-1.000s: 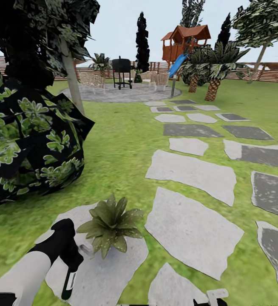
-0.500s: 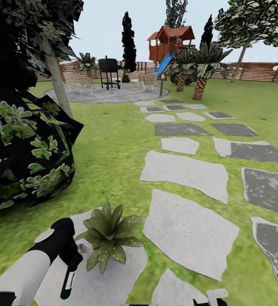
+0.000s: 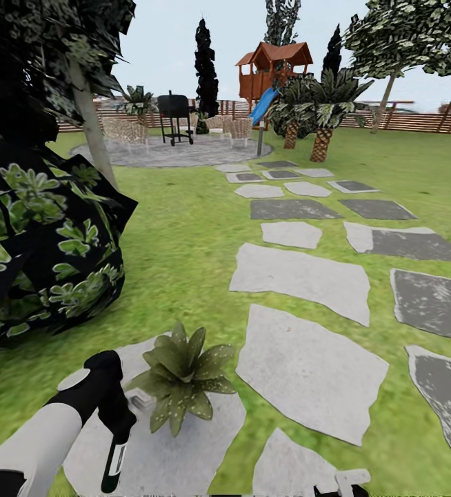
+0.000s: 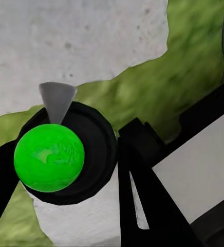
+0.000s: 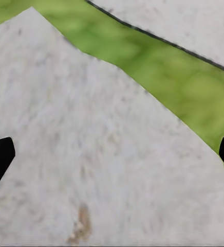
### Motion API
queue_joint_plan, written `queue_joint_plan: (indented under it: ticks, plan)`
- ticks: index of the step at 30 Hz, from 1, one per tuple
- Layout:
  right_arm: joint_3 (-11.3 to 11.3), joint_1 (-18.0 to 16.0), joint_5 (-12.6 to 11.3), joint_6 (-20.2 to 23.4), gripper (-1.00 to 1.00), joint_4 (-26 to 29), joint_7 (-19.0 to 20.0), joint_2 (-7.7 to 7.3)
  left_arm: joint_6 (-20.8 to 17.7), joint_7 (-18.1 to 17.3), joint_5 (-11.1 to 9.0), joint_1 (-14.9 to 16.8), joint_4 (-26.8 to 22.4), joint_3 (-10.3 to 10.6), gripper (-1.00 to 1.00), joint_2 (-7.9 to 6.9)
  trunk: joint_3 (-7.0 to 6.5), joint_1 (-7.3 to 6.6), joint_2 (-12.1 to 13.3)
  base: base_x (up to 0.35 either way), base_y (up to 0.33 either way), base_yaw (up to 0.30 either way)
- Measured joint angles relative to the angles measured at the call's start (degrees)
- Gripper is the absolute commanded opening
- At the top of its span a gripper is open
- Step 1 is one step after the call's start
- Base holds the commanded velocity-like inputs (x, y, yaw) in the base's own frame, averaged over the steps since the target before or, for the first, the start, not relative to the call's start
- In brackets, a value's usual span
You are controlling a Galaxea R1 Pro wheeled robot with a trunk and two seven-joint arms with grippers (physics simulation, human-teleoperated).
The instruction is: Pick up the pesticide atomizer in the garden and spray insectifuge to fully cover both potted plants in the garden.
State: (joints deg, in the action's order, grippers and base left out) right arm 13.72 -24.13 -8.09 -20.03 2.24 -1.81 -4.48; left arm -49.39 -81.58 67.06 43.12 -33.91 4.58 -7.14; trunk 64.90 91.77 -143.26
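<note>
One potted plant (image 3: 182,376), a low speckled green rosette, stands on a pale stone slab (image 3: 163,455) of the garden, just right of my left gripper (image 3: 115,414). That gripper is shut on the pesticide atomizer (image 3: 114,464), a dark bottle hanging below the hand. Seen from the left wrist, the atomizer (image 4: 49,157) is a green dome in a black ring with a grey nozzle cone, held between my dark fingers (image 4: 143,180). My right gripper (image 5: 112,154) is open over a bare slab, its tips at the picture's edges. The second potted plant is out of view.
A big dark leafy bush (image 3: 39,235) and a tree trunk (image 3: 91,131) crowd the left. Stone slabs (image 3: 308,373) lead across the lawn to a paved circle with a grill (image 3: 174,114). Palms (image 3: 322,103), a playhouse (image 3: 274,65) and the slat fence (image 3: 418,123) lie far off.
The whole picture has shifted, so the camera has moved: the scene slid left, then the plant came slightly closer. My left arm keeps its hold on the atomizer.
</note>
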Motion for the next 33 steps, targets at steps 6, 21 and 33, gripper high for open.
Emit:
queue_joint_plan:
  ticks: [6, 21, 33]
  plan:
    - [0.0, 0.0, 0.0, 0.0, 1.00, 0.0, 0.0, -0.01, -0.1, -0.2, 0.0, 1.3, -0.3, 0.0, -1.00, -0.02, 0.00, -0.02, 0.0, 0.065, 0.299, -0.244]
    - [0.0, 0.0, 0.0, 0.0, 1.00, 0.0, 0.0, 0.00, -0.1, -0.4, 0.0, 0.9, -0.2, 0.5, -1.00, 0.31, 0.00, -0.01, 0.0, 0.005, 0.293, -0.023]
    - [0.0, 0.0, 0.0, 0.0, 1.00, 0.0, 0.0, -0.01, 0.2, 0.2, -0.2, 0.4, 0.3, 1.0, -1.00, 0.58, 0.00, -0.01, 0.0, 0.079, 0.052, -0.273]
